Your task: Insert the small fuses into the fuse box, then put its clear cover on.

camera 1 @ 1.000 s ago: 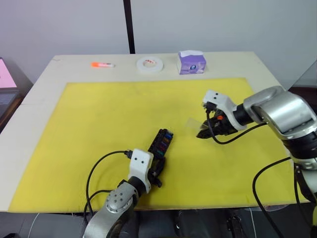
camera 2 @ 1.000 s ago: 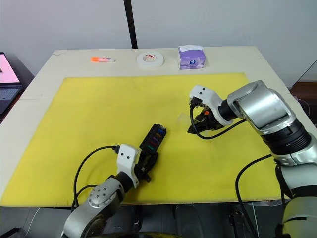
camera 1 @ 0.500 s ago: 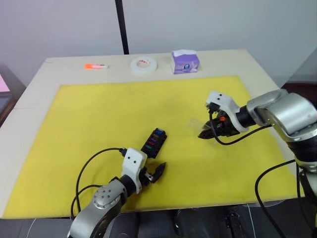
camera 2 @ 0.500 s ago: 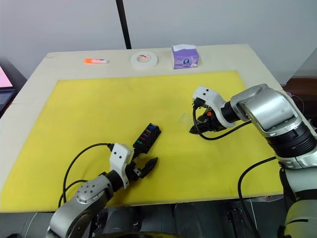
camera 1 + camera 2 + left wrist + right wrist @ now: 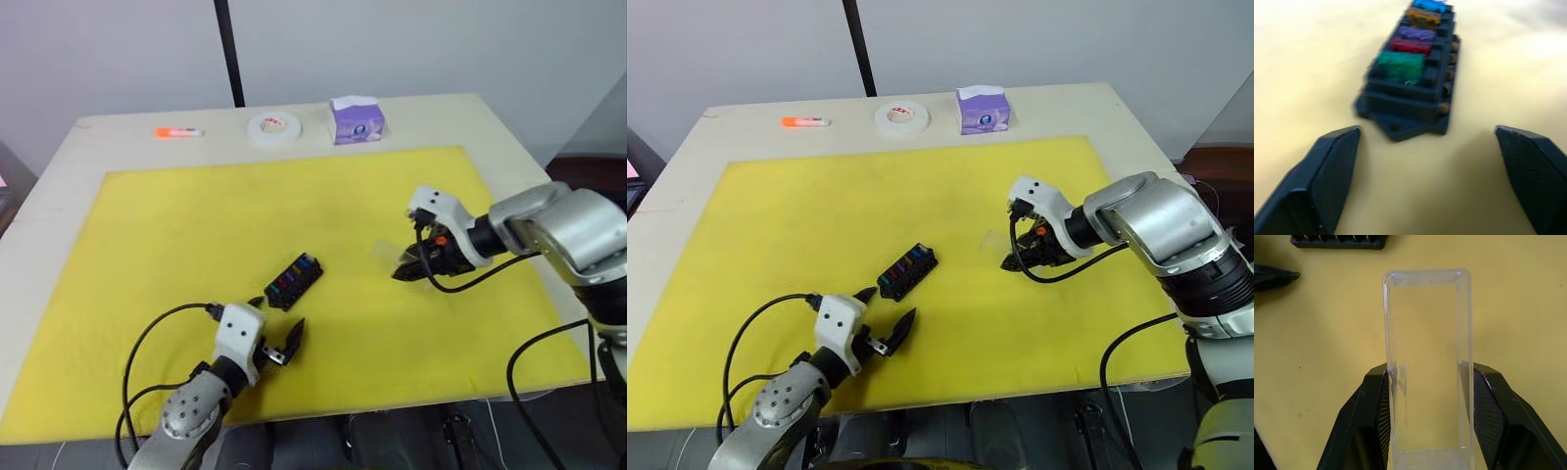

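Two black fingers of the right gripper [image 5: 1427, 426] pinch the clear rectangular plastic cover [image 5: 1426, 362] between them. The left gripper [image 5: 1435, 161] is spread wide, the black slotted fuse box [image 5: 1410, 73] with coloured small fuses [image 5: 1400, 63] lying just beyond its fingertips.

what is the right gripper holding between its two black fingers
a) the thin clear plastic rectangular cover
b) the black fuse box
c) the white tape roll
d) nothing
a: in the right wrist view the right gripper has its fingers pressed on both long sides of the thin clear plastic rectangular cover.
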Action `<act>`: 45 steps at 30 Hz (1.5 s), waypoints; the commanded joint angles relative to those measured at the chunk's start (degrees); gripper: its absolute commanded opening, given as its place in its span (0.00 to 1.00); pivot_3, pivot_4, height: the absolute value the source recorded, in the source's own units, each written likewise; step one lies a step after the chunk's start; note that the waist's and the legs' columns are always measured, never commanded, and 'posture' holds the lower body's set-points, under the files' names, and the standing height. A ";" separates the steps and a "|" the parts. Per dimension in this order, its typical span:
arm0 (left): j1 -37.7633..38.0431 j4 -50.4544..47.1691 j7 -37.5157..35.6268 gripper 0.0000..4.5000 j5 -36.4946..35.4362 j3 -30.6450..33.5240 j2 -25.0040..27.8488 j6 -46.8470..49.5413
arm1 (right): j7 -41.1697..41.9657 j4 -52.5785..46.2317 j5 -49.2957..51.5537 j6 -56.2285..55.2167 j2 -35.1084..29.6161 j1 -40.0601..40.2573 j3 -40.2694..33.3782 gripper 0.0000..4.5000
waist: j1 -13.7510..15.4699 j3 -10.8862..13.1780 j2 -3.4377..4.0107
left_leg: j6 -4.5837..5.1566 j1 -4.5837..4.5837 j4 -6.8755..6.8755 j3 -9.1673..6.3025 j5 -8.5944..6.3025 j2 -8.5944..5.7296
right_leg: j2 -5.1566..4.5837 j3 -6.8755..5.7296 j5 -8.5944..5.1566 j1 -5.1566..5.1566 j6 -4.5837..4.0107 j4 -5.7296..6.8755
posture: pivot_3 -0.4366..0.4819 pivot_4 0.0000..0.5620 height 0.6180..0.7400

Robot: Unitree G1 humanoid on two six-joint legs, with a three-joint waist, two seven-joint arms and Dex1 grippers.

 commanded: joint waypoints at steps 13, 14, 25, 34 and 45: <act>-6.73 5.34 -5.46 0.99 0.37 3.07 1.20 0.11 | 1.72 -4.17 3.09 -3.33 -1.32 0.29 -2.43 0.42 | 0.57 0.04 -0.07 | -0.02 -0.10 -0.02 0.13 -0.01 -0.05 | -0.21 -0.03 0.03 0.23 -0.04 -0.82 | 0.48 0.27 1.00; -6.49 5.35 -6.27 0.99 0.32 3.15 1.59 -0.39 | 1.47 -4.24 3.23 -3.03 -1.46 0.40 -2.66 0.42 | 0.63 0.04 -0.07 | -0.02 -0.16 0.02 0.14 -0.01 -0.07 | -0.25 -0.03 0.06 0.24 -0.08 -0.85 | 0.48 0.27 1.00; -4.13 1.27 -13.39 0.99 -5.80 7.96 5.48 -0.83 | 1.06 -6.63 4.70 -3.13 -2.71 2.15 -3.89 0.42 | 1.24 0.04 -0.06 | 0.09 -0.59 -0.08 0.14 -0.06 -0.03 | -0.15 -0.08 0.23 -0.07 -0.28 -0.77 | 0.48 0.27 1.00; -9.59 2.79 -12.58 0.99 -5.28 7.16 4.30 1.20 | 0.53 -6.92 4.41 -3.50 -3.16 2.40 -3.44 0.42 | 1.97 0.04 -0.07 | 0.09 -0.85 0.35 0.13 -0.06 -0.06 | -0.19 -0.08 0.25 -0.05 -0.27 -0.77 | 0.48 0.27 1.00; -11.82 4.72 -14.22 0.99 -4.93 3.57 3.47 1.19 | 0.88 -8.53 4.41 -4.58 -4.50 3.15 -3.30 0.42 | 1.94 0.04 -0.07 | 0.09 -0.87 0.45 0.11 -0.06 -0.06 | -0.17 -0.07 0.43 -0.04 -0.03 -0.77 | 0.48 0.27 1.00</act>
